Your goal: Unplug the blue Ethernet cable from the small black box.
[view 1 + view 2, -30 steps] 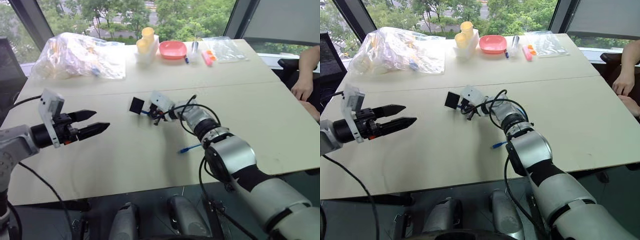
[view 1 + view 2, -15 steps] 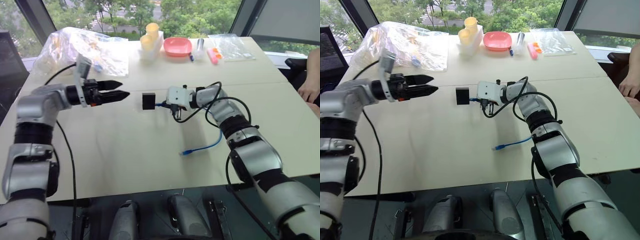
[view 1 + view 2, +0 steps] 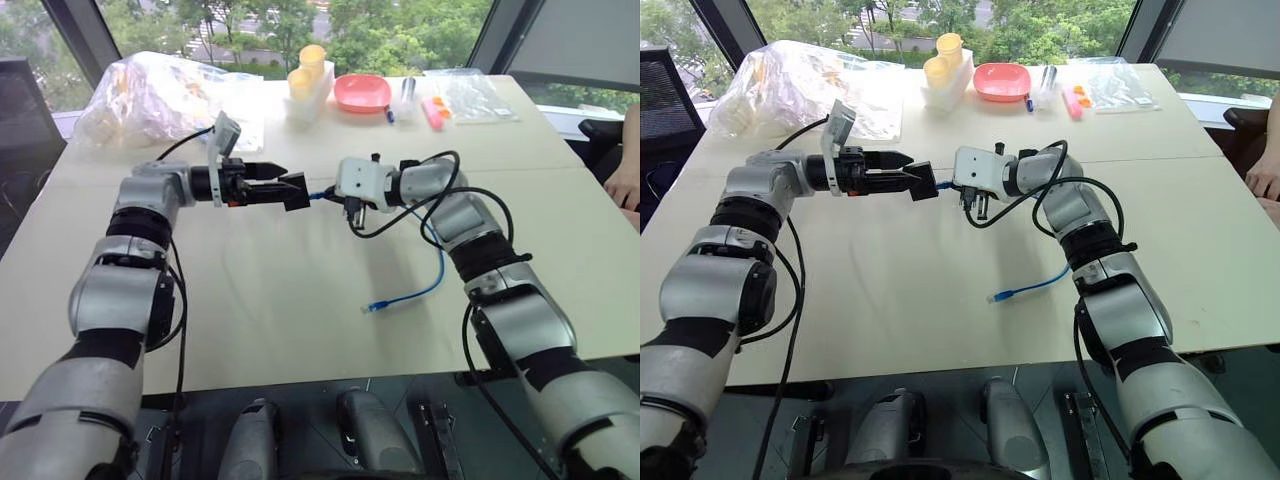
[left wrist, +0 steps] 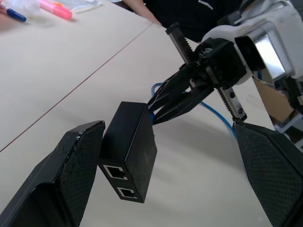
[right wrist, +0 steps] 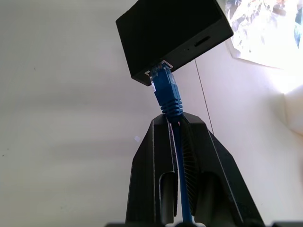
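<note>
Right claw (image 5: 173,124) pinches the blue Ethernet cable (image 5: 166,90) just behind its plug. Left claw (image 4: 170,165), spread, straddles the small black box (image 4: 129,151): light, rigid, likely slick; best gripped across flat sides.

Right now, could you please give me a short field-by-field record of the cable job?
box: small black box in the air, between the open left gripper's fingers
cable: blue cable still plugged into the box, free end lying on the table
right gripper: shut on the cable just behind the plug
</note>
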`<action>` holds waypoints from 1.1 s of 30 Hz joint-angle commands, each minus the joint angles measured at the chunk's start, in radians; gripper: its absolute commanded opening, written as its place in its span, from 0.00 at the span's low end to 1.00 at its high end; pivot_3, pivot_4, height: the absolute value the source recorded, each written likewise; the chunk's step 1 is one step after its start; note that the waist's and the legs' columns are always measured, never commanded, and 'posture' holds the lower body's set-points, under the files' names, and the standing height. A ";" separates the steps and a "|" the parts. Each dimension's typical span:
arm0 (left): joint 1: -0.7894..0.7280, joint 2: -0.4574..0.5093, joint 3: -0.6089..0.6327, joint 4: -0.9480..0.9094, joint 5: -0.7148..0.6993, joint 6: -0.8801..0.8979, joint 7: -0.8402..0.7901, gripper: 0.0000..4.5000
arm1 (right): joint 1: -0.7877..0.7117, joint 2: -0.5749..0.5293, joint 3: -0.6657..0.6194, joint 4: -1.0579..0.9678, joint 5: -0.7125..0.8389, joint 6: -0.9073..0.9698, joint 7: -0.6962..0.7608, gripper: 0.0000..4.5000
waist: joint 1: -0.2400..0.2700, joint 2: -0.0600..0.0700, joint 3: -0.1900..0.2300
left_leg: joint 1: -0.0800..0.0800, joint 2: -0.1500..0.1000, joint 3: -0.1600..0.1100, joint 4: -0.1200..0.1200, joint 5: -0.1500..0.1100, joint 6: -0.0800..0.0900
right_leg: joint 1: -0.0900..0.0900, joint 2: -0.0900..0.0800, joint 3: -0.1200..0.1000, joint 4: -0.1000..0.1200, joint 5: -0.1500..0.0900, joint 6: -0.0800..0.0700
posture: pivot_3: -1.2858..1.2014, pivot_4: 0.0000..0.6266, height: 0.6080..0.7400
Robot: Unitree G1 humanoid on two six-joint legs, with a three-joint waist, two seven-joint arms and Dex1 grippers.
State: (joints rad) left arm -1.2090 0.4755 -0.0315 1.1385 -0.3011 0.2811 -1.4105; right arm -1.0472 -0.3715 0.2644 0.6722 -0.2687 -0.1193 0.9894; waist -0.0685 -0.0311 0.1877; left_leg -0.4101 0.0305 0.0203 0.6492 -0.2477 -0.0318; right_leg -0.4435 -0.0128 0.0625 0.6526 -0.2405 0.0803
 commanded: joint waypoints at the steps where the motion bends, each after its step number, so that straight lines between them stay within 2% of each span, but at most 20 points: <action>1: -0.041 -0.002 0.059 0.025 0.003 -0.026 0.042 1.00 | -0.012 -0.010 -0.016 -0.058 0.028 0.006 -0.016 0.01 | 0.000 0.000 0.000 | 0.000 0.000 0.000 0.000 0.000 0.000 | 0.000 0.000 0.000 0.000 0.000 0.000 | 0.52 0.24 0.96; 4: -0.059 -0.002 0.140 0.057 -0.028 -0.024 0.123 1.00 | -0.003 -0.015 -0.015 -0.065 0.032 0.014 -0.023 0.01 | -0.001 0.000 0.000 | 0.000 0.000 0.000 0.000 0.000 0.000 | 0.000 0.000 0.000 0.000 0.000 0.000 | 0.52 0.24 0.96; 7: -0.068 0.001 0.200 0.063 -0.053 0.018 0.123 1.00 | 0.005 -0.017 -0.015 -0.077 0.037 0.024 -0.028 0.01 | -0.001 0.000 0.000 | 0.000 0.000 0.000 0.000 0.000 0.000 | 0.000 0.000 0.000 0.000 0.000 0.000 | 0.52 0.24 0.96; 12: -0.017 -0.017 0.146 0.014 0.009 0.026 0.021 1.00 | 0.006 -0.016 -0.017 -0.083 0.045 0.034 -0.035 0.01 | 0.000 0.000 0.000 | 0.000 0.000 0.000 0.000 0.000 0.000 | 0.000 0.000 0.000 0.000 0.000 0.000 | 0.52 0.24 0.96; 20: 0.001 -0.053 0.160 0.003 0.016 0.027 0.043 1.00 | 0.000 -0.017 -0.014 -0.092 0.053 0.045 -0.037 0.01 | -0.001 0.000 0.000 | 0.000 0.000 0.000 0.000 0.000 0.000 | 0.000 0.000 0.000 0.001 0.000 0.000 | 0.52 0.24 0.96; 23: 0.003 -0.065 0.156 0.005 0.023 0.015 0.051 0.81 | 0.005 -0.019 -0.014 -0.106 0.057 0.052 -0.037 0.00 | -0.001 0.000 0.000 | 0.000 0.000 0.000 0.000 0.000 0.000 | 0.000 0.000 0.000 0.001 0.000 0.000 | 0.52 0.24 0.96; 25: 0.005 -0.072 0.147 0.006 0.034 0.001 0.052 0.58 | 0.005 -0.019 -0.015 -0.112 0.060 0.057 -0.038 0.00 | -0.001 0.000 0.000 | 0.000 0.000 0.000 0.000 0.000 0.000 | 0.000 0.000 0.000 0.001 0.000 0.000 | 0.52 0.24 0.96; 26: 0.006 -0.076 0.143 0.007 0.040 -0.006 0.053 0.50 | 0.006 -0.019 -0.016 -0.118 0.062 0.061 -0.037 0.00 | -0.001 0.000 0.000 | 0.000 0.000 0.000 0.000 0.000 0.000 | 0.000 0.000 0.000 0.001 0.000 0.000 | 0.52 0.24 0.96; 28: 0.006 -0.083 0.145 0.010 0.046 -0.015 0.061 0.26 | 0.009 -0.020 -0.017 -0.131 0.065 0.069 -0.037 0.00 | 0.000 0.000 0.000 | 0.000 0.000 0.000 0.000 0.000 0.000 | 0.000 0.000 0.000 0.001 0.000 0.000 | 0.52 0.24 0.96; 30: 0.007 -0.087 0.139 0.012 0.058 -0.028 0.066 0.11 | 0.012 -0.019 -0.019 -0.146 0.069 0.079 -0.037 0.00 | 0.000 0.000 0.000 | 0.000 0.000 0.000 0.000 0.000 0.000 | 0.000 0.000 0.000 0.001 0.000 0.000 | 0.52 0.24 0.96; 33: 0.007 -0.090 0.141 0.017 0.066 -0.035 0.069 0.11 | 0.016 -0.018 -0.019 -0.165 0.075 0.092 -0.036 0.00 | 0.000 0.000 0.000 | 0.000 0.000 0.000 0.000 0.000 0.000 | 0.000 0.000 0.000 0.001 0.000 0.000 | 0.52 0.24 0.96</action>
State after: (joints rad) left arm -1.1911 0.3892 0.1110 1.1733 -0.2436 0.2594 -1.3436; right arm -1.0180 -0.3839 0.2649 0.5691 -0.2220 -0.0256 0.9608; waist -0.0682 -0.0311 0.1877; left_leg -0.4099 0.0305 0.0200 0.6496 -0.2476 -0.0319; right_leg -0.4435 -0.0129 0.0624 0.6537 -0.2404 0.0805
